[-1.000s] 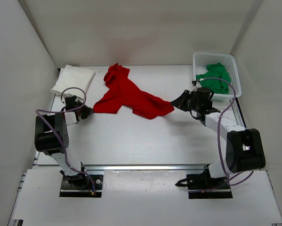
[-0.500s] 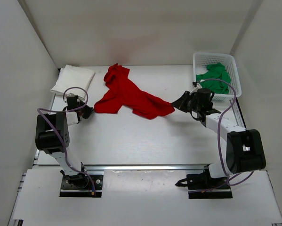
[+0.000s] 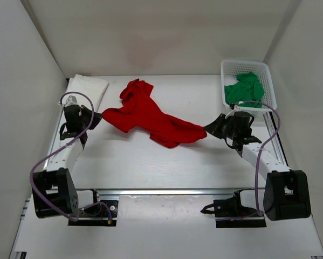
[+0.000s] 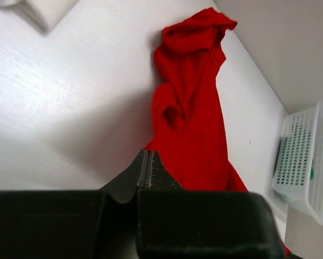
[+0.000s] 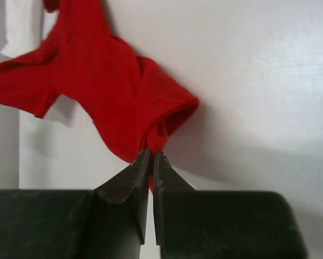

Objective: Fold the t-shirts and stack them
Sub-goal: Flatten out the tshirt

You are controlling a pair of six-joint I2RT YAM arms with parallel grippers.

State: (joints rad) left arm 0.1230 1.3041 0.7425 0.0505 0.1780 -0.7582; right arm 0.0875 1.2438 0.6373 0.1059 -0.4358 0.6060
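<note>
The left gripper (image 4: 148,164) has its two fingers pressed together on an edge of the red t-shirt (image 4: 191,124). The right gripper (image 5: 151,161) is pinched the same way on a bunched fold at the opposite end of the cloth. With one end in each hand, the arms are probably meant to draw the crumpled shirt out and lay it flat for folding.

From the left gripper the red cloth runs straight ahead. From the right gripper it fans out ahead and to the left, and it drapes low over the table (image 3: 150,162) between the two hands.

Ahead of the left gripper and off to its left lies the white t-shirt (image 3: 87,88), folded, near the fingers. Ahead of the right gripper and off to its right, away from the red cloth, the green t-shirt (image 3: 245,88) sits crumpled in the white lattice basket (image 3: 244,64), not yet folded.
</note>
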